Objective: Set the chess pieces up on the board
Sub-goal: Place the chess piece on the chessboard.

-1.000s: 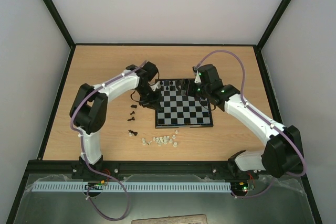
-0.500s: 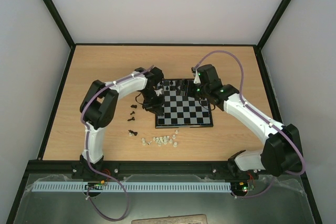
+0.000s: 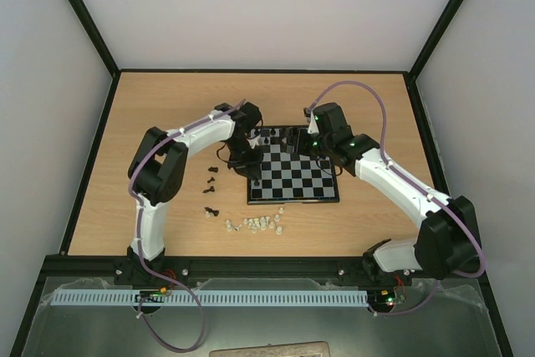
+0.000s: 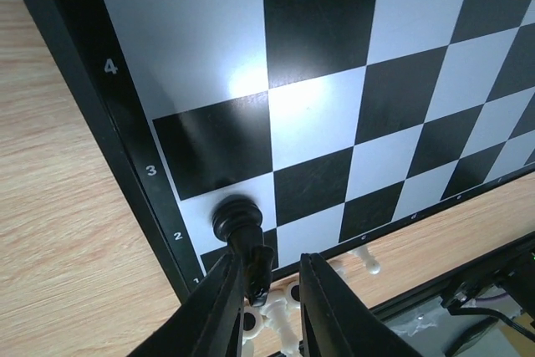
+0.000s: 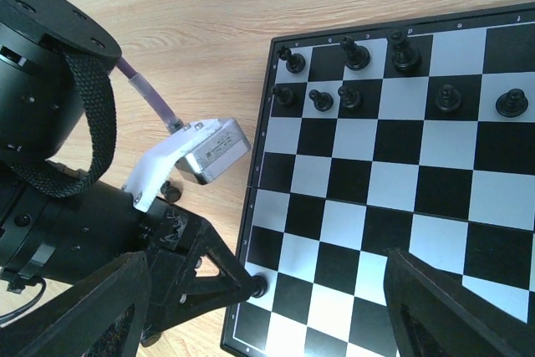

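Note:
The board (image 3: 292, 175) lies mid-table, with several black chess pieces (image 5: 355, 54) standing along its far rows. My left gripper (image 4: 272, 261) is low over the board's left edge. Its fingers are slightly apart around a black pawn (image 4: 238, 219) that stands on a pale square beside the "2" mark. The pawn's head leans against the left finger (image 4: 219, 307), with a gap to the right finger. In the right wrist view the same pawn (image 5: 257, 284) shows at the left gripper's tips. My right gripper (image 5: 266, 258) hangs wide open above the board, holding nothing.
Several loose black chessmen (image 3: 211, 192) lie on the wood left of the board. A row of whitish translucent chessmen (image 3: 255, 223) lies in front of it, seen also past the board's edge (image 4: 288, 311). Black frame rails edge the table.
My left arm swung its elbow inward and brought the gripper down onto the board's left edge. The right arm barely moved.

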{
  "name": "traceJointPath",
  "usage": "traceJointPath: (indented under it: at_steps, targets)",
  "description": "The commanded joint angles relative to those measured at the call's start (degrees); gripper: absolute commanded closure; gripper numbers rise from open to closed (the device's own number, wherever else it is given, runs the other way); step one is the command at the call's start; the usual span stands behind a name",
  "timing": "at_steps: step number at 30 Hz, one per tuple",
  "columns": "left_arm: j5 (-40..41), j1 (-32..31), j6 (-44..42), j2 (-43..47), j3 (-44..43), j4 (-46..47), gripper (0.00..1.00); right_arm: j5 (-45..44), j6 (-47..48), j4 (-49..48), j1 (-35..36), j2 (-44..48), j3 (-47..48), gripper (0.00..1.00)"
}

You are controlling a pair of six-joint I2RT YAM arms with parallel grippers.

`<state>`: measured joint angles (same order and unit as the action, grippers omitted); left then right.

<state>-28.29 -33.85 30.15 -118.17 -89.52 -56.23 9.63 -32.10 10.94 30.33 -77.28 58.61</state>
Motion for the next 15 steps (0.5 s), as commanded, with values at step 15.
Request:
traceJointPath:
  at_steps: [15]
  targets:
    - [14.11,4.0,8.71,27.22,17.19,17.06,0.64,1.5,0.72,2.26,0.16,-1.3,0.49,0.28]
